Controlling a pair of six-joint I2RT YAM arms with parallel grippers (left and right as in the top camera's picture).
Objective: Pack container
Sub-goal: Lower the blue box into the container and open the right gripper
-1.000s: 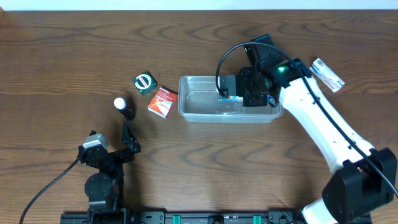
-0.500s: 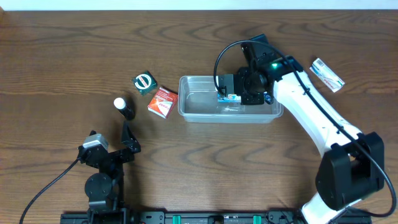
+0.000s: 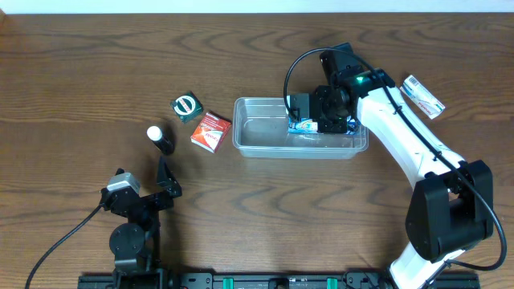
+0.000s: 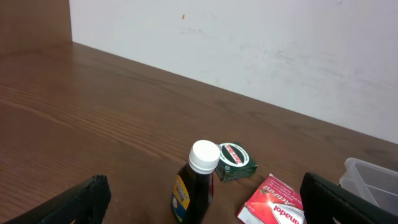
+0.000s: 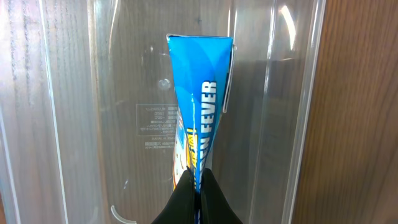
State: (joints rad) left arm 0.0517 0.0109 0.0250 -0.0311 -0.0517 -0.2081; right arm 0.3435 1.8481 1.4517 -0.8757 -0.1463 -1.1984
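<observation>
The clear plastic container [image 3: 265, 135] sits mid-table; it also fills the right wrist view [image 5: 74, 112]. My right gripper [image 3: 315, 122] is shut on a flat blue packet [image 5: 198, 106] and holds it edge-on over the container's right part [image 5: 199, 186]. My left gripper [image 4: 199, 211] is open and empty, held up near the table's front left, with a dark bottle with a white cap [image 4: 196, 180] between and beyond its fingers.
A dark bottle [image 3: 159, 138], a green box [image 3: 187, 107] and a red box [image 3: 210, 132] lie left of the container. A white packet [image 3: 422, 95] lies at the right. A white wall stands behind the table in the left wrist view.
My right gripper with the blue packet has moved down a little at the container. The container has nudged a little to the right. The left arm has not moved.
</observation>
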